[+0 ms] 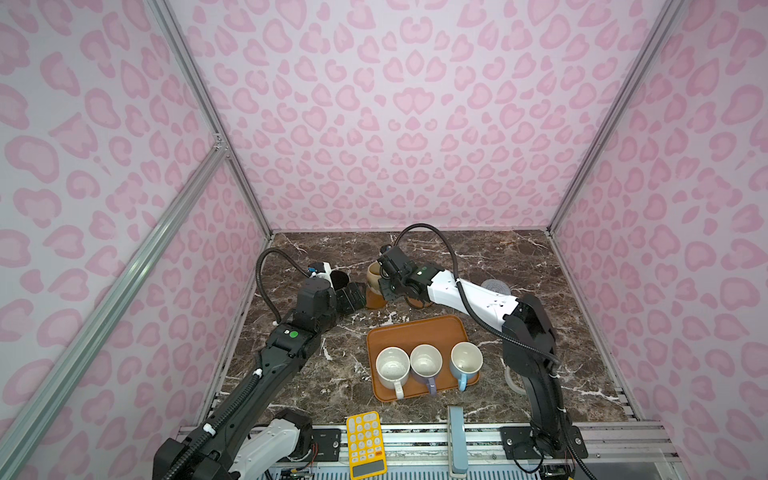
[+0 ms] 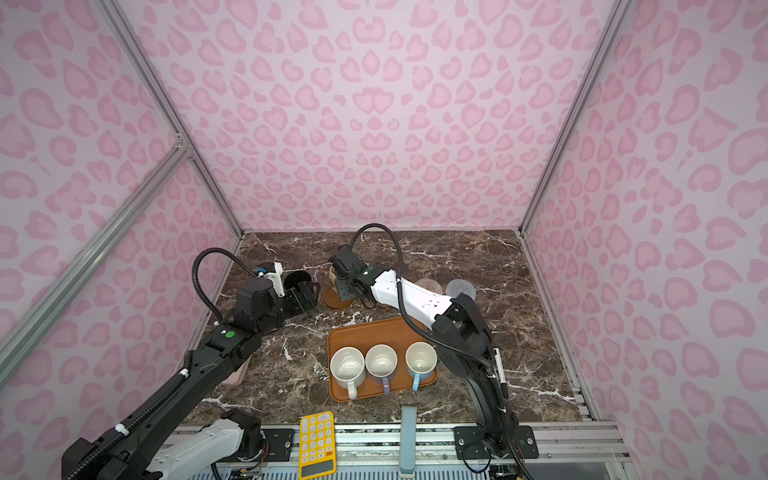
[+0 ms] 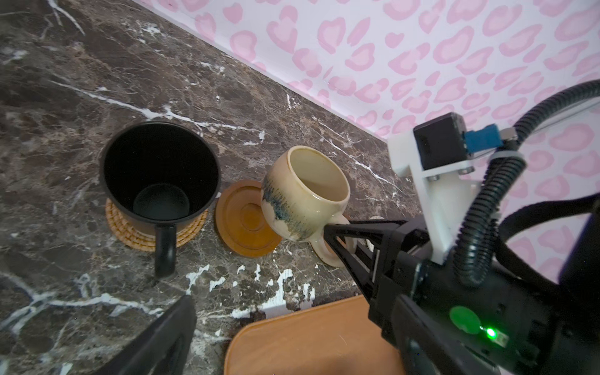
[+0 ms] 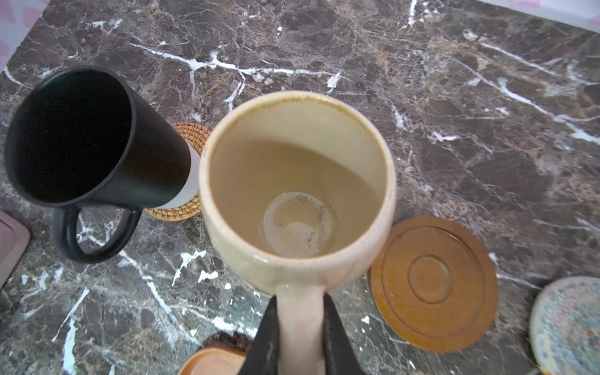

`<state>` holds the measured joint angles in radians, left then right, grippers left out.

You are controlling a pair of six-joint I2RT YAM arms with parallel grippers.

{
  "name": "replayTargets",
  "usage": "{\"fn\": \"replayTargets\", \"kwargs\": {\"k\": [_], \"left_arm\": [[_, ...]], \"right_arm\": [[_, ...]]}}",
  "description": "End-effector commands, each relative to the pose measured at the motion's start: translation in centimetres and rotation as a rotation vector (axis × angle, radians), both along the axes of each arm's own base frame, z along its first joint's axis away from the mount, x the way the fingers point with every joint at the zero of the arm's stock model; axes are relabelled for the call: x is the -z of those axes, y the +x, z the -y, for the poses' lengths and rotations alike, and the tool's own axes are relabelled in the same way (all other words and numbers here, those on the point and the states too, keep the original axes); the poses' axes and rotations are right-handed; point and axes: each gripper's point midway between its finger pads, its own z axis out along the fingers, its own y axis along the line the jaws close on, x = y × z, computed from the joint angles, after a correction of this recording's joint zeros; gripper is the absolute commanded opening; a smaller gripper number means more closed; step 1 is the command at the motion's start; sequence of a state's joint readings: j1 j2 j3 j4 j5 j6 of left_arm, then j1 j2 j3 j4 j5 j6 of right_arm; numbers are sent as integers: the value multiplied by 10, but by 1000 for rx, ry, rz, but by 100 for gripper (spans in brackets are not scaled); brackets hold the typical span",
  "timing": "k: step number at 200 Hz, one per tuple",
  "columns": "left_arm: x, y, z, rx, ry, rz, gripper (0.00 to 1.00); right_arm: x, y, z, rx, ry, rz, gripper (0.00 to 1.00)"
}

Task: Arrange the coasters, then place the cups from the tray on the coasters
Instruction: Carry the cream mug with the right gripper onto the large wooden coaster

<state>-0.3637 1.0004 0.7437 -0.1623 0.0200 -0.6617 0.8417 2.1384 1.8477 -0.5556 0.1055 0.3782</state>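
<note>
The cream mug (image 3: 302,191) hangs in the right end effector (image 4: 300,303), whose fingers are clamped on either side of its handle. The mug is tilted a little and sits over the far edge of a brown coaster (image 3: 242,224). Whether its base touches the disc cannot be told.

Just beside that coaster, on its left in both top views, the black mug (image 3: 160,172) stands upright on the rattan coaster (image 3: 130,235). Its handle points toward the near side of the worktop (image 1: 519,266). The left end effector (image 2: 305,296) is just beside that handle, its jaws spread wide with nothing between them.

On the other side of the held mug a second brown coaster (image 4: 433,284) lies bare. The cream coaster (image 2: 430,284) lies near it and the grey-blue coaster (image 1: 494,286) comes after that. All five discs form a row along the far part of the worktop, and the right arm crosses above part of it.

The tray (image 1: 415,328) lies nearer, about mid-worktop. It carries three upright mugs in a row: the white mug (image 1: 392,368), the lavender mug (image 1: 426,361) and the blue mug (image 1: 466,359). All three handles point toward the near edge. The white and lavender rims touch.

A calculator (image 1: 365,444) lies on the rail at the near edge.
</note>
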Motion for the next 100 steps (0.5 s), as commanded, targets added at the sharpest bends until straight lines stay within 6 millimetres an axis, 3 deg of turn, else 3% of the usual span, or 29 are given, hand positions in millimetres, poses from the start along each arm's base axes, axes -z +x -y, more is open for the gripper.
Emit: {"fn": "replayTargets", "kwargs": {"k": [1, 42, 100], "left_arm": [[-1, -2, 1, 5, -25, 14, 97], [16, -7, -2, 2, -18, -14, 97], [17, -12, -1, 18, -25, -14, 97]], "right_arm": [[0, 10, -15, 2, 4, 40, 0], [15, 9, -19, 24, -42, 39, 0], [44, -8, -22, 37, -45, -13, 0]]}}
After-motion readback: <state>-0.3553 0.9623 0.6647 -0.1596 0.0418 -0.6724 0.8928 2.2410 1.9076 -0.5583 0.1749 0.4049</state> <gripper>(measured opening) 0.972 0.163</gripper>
